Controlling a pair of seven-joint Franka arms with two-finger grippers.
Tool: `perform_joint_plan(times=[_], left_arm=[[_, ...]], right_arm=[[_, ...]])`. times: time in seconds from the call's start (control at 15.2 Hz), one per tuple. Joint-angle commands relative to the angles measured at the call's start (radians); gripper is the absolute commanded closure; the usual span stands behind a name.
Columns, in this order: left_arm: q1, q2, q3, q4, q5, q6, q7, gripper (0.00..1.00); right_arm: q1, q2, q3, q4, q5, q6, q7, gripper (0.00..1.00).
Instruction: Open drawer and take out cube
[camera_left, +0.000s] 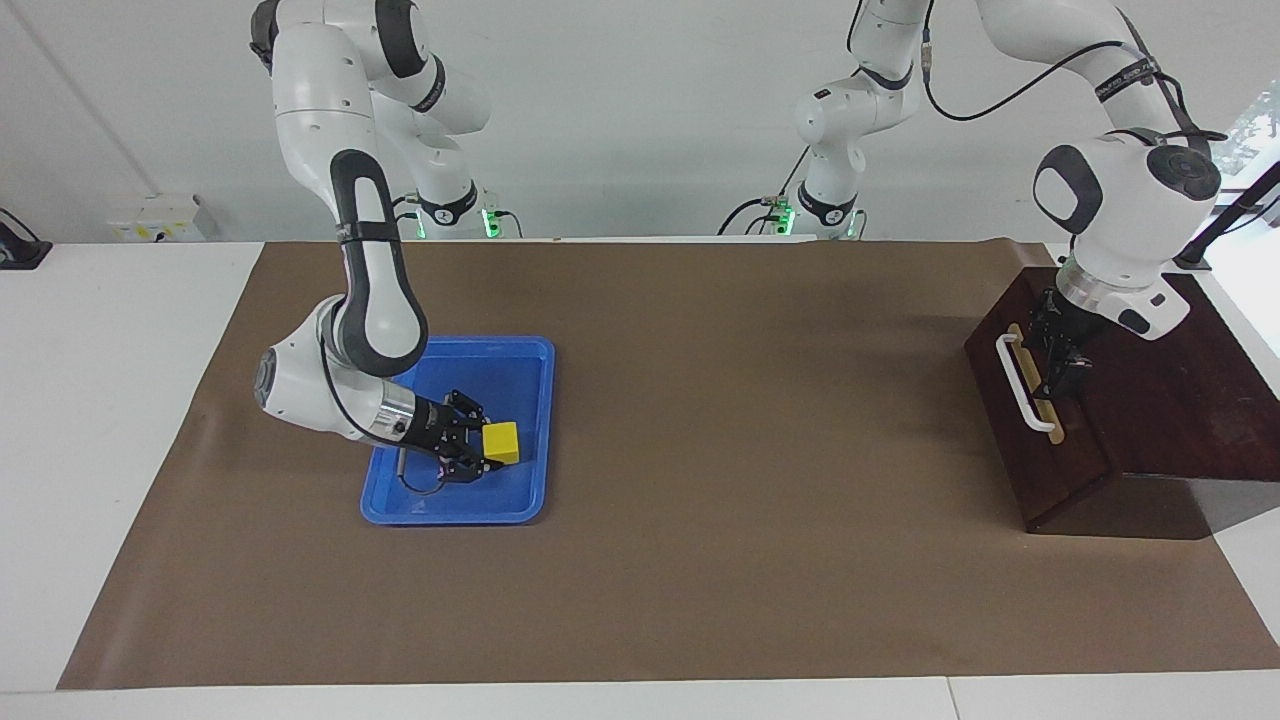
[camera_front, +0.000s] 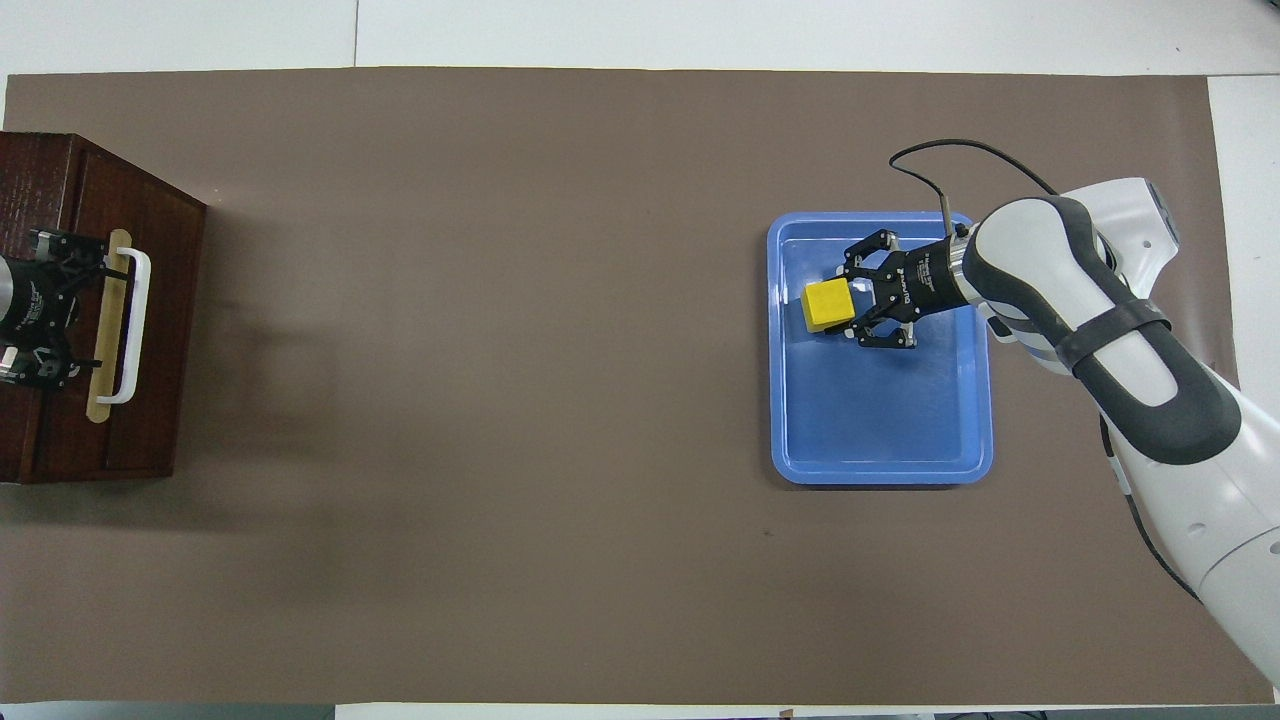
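**Facing view and overhead view: yellow cube gripped in the tray, drawer shut**

Facing view: the drawer (camera_left: 1035, 425) is pushed flush into its dark wooden cabinet (camera_left: 1160, 400) at the left arm's end of the table (camera_left: 700, 560), so its inside is hidden. The left gripper (camera_left: 1062, 362) hangs just above the cabinet's top edge beside the white handle (camera_left: 1020, 382); its fingers stand apart and hold nothing, though the wrist housing covers much of them and contact with the handle cannot be made out. At the right arm's end, the right gripper (camera_left: 478, 455) reaches low into the blue tray (camera_left: 520, 360), its fingers clamped on the yellow cube (camera_left: 501, 442). Whether the cube rests on the tray floor or sits just above it is hard to tell. A brown mat (camera_left: 700, 300) covers the table.

Overhead view: the left arm is cut off at the frame's edge, and only the left gripper (camera_front: 40, 310) shows over the cabinet (camera_front: 60, 180), next to the handle (camera_front: 133, 325) on the shut drawer (camera_front: 150, 420). The right gripper (camera_front: 858, 303) lies across the tray (camera_front: 880, 470), fingers closed on the cube (camera_front: 829, 305), which sits in the part of the tray farther from the robots. The mat (camera_front: 500, 400) between tray and cabinet is bare.
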Motion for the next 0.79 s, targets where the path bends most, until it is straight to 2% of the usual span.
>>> perform_joint_plan(times=[0.0, 0.2, 0.26, 0.33, 0.39, 0.46, 0.52, 0.66, 0.72], left_arm=[[0.043, -0.015, -0.005, -0.007, 0.03, 0.01, 0.035, 0.0], [0.024, -0.017, -0.011, 0.028, 0.029, -0.036, 0.038, 0.0], [0.009, -0.017, -0.013, 0.056, 0.029, -0.077, 0.047, 0.0], [0.0, -0.017, -0.016, 0.091, 0.027, -0.117, 0.062, 0.0], [-0.011, -0.015, -0.017, 0.13, 0.017, -0.157, 0.075, 0.0], [-0.04, -0.014, -0.017, 0.179, 0.006, -0.203, 0.09, 0.0], [-0.061, -0.014, -0.017, 0.211, 0.0, -0.24, 0.124, 0.0], [-0.097, -0.03, -0.019, 0.22, -0.002, -0.257, 0.238, 0.0], [-0.107, -0.04, -0.02, 0.22, -0.011, -0.257, 0.283, 0.0]], right_arm=[[-0.003, -0.02, 0.004, -0.032, 0.017, 0.022, -0.028, 1.0], [-0.001, -0.022, 0.004, -0.032, 0.017, 0.021, -0.011, 1.0], [-0.003, -0.022, 0.004, -0.032, 0.017, 0.019, -0.011, 0.95], [-0.001, -0.022, 0.004, -0.032, 0.017, 0.019, -0.01, 0.71], [-0.001, -0.022, 0.004, -0.032, 0.017, 0.019, -0.01, 0.56], [-0.001, -0.022, 0.004, -0.032, 0.017, 0.019, -0.008, 0.28], [-0.001, -0.022, 0.004, -0.032, 0.017, 0.018, -0.007, 0.16], [-0.001, -0.023, 0.004, -0.031, 0.015, 0.018, 0.006, 0.07], [-0.001, -0.023, 0.004, -0.031, 0.015, 0.018, 0.006, 0.06]])
